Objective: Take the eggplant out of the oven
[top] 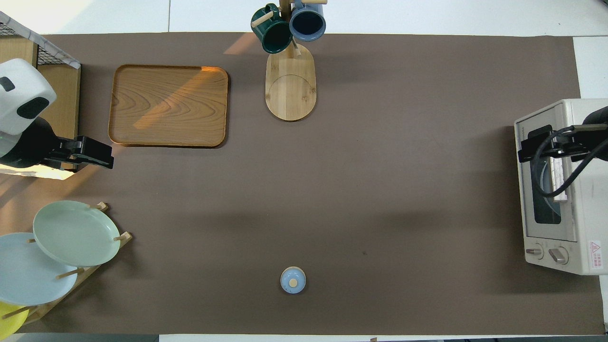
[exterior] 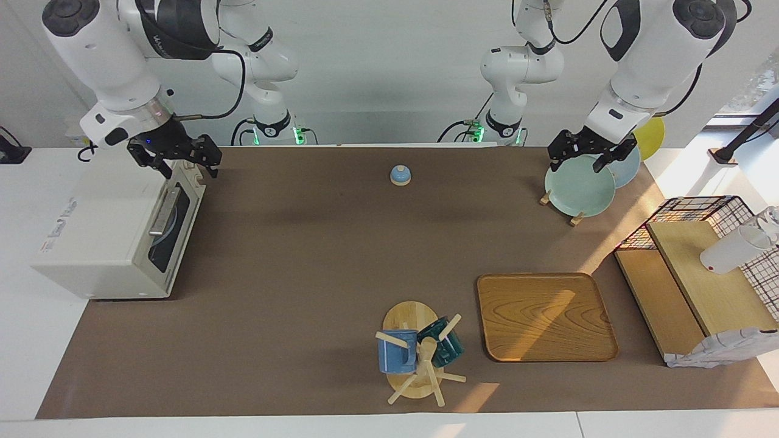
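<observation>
The cream-white oven (exterior: 103, 237) stands at the right arm's end of the table, its dark glass door (exterior: 173, 225) shut; it also shows in the overhead view (top: 577, 190). Through the glass I see only the pale rim of a plate. The eggplant is hidden. My right gripper (exterior: 190, 170) hangs open and empty over the oven's top front edge, toward the end farther from the robots; it also shows in the overhead view (top: 534, 147). My left gripper (exterior: 577, 165) is open and empty, up in the air between the plate rack (exterior: 578, 185) and the wooden tray, and waits (top: 107, 159).
A small blue domed lid (exterior: 400, 175) lies mid-table near the robots. A wooden tray (exterior: 544, 316) and a mug tree (exterior: 417, 353) with a blue and a green mug stand farther out. A wire basket with wooden shelves (exterior: 700, 274) is at the left arm's end.
</observation>
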